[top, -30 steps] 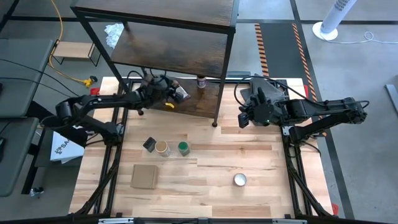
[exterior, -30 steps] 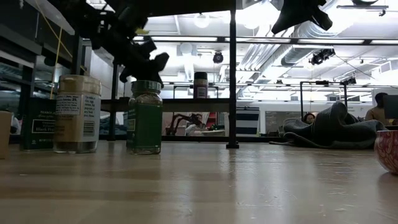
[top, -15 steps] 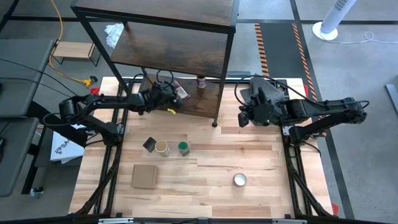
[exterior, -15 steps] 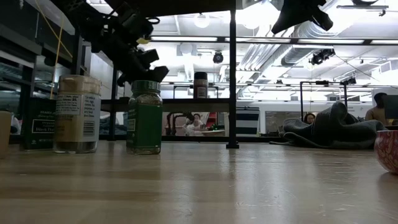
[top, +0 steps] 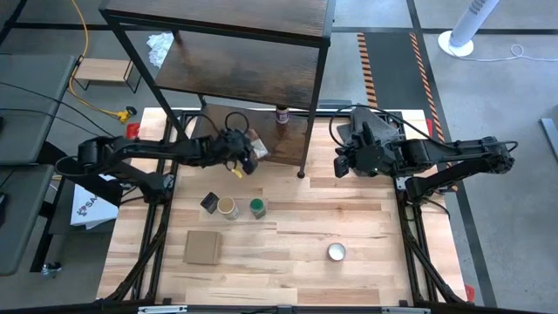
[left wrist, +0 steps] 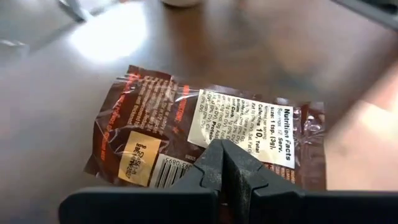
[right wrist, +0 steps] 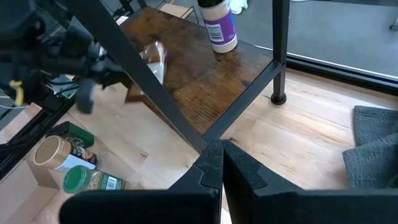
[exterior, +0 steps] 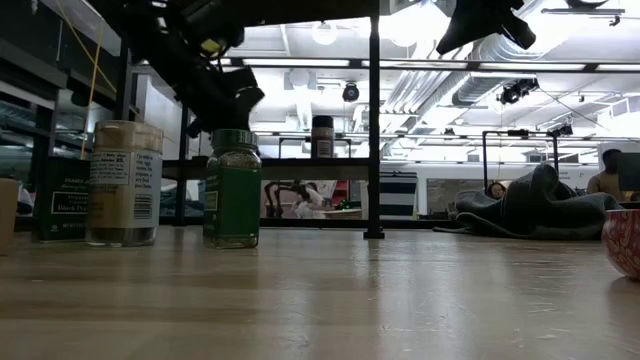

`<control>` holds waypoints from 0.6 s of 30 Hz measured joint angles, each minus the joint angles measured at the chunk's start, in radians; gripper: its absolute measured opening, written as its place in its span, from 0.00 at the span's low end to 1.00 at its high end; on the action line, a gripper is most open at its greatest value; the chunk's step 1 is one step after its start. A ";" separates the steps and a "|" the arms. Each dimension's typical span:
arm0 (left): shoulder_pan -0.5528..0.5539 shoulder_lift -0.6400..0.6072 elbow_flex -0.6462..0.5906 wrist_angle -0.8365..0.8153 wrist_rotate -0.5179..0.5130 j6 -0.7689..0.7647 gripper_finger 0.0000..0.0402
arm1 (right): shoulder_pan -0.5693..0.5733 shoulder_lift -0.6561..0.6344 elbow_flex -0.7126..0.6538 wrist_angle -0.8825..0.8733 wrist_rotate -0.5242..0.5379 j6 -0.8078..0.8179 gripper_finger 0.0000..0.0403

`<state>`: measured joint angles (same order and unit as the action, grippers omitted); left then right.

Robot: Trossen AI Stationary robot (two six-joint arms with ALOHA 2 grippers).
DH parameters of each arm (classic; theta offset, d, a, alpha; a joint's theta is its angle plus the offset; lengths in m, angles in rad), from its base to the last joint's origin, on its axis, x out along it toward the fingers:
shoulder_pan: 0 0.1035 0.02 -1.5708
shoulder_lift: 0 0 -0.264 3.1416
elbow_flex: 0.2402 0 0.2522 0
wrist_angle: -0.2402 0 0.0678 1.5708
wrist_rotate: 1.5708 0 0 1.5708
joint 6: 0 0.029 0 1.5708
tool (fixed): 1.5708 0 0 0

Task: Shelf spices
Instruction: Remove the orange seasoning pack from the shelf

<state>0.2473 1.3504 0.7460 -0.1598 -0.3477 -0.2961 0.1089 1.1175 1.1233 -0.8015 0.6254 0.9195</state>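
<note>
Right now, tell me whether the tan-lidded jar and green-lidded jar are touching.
Apart. The low view shows the room between the tan-lidded jar and green-lidded jar.

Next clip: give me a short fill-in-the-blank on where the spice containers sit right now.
1. The brown-orange pouch is being carried by the left gripper off the shelf's ____ board.
2. The dark-capped jar stands on that same board, ____ from the pouch.
3. The green-lidded jar stands on the ____, beside the tan-lidded jar.
4. The left gripper's fingers are ____.

Missing words: lowest; apart; table; shut
</note>
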 joint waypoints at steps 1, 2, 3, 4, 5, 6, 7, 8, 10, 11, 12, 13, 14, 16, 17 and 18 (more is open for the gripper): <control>-0.015 -0.015 -0.001 -0.017 0.020 -0.022 0.00 | 0.000 0.000 0.000 0.001 0.000 0.000 0.00; -0.031 -0.029 -0.001 -0.036 0.047 -0.049 0.00 | 0.000 0.000 0.000 0.001 0.000 0.000 0.00; -0.047 -0.043 -0.001 -0.054 0.082 -0.081 0.00 | 0.000 0.000 0.000 0.001 0.000 -0.001 0.00; -0.064 -0.056 -0.002 -0.081 0.126 -0.115 0.00 | 0.000 0.000 0.000 0.001 0.001 -0.001 0.00; -0.083 -0.064 -0.006 -0.116 0.172 -0.150 0.00 | 0.000 0.000 0.000 0.000 0.006 -0.001 0.00; -0.103 -0.068 -0.008 -0.143 0.214 -0.182 0.00 | 0.000 0.000 0.000 0.000 0.012 -0.002 0.00; -0.122 -0.073 -0.008 -0.157 0.259 -0.209 0.00 | 0.000 0.000 0.000 0.000 0.015 -0.002 0.00; -0.142 -0.081 -0.008 -0.166 0.296 -0.233 0.00 | 0.000 0.000 0.000 -0.002 0.016 -0.002 0.00; -0.180 -0.104 -0.007 -0.167 0.347 -0.273 0.00 | 0.000 0.000 0.000 -0.002 0.026 -0.003 0.00; -0.198 -0.117 -0.007 -0.154 0.348 -0.289 0.00 | 0.000 0.000 0.000 -0.002 0.031 -0.003 0.00; -0.214 -0.133 -0.007 -0.133 0.340 -0.297 0.00 | 0.000 0.000 0.000 -0.002 0.034 -0.003 0.00; -0.229 -0.153 -0.007 -0.098 0.318 -0.295 0.00 | 0.000 0.000 0.000 -0.002 0.035 -0.003 0.00; -0.241 -0.175 -0.006 -0.057 0.288 -0.284 0.00 | 0.000 0.000 0.000 -0.002 0.035 -0.003 0.00; -0.254 -0.215 -0.004 0.017 0.206 -0.250 0.00 | 0.000 0.000 0.000 0.003 0.033 -0.003 0.00; -0.254 -0.231 -0.003 0.047 0.161 -0.229 0.00 | 0.000 0.000 0.000 0.009 0.032 -0.003 0.00; -0.253 -0.247 -0.003 0.077 0.114 -0.205 0.00 | 0.000 0.000 0.000 0.013 0.031 -0.003 0.00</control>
<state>-0.0056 1.1035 0.7425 -0.0824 -0.2335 -0.5015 0.1089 1.1175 1.1233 -0.7888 0.6560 0.9161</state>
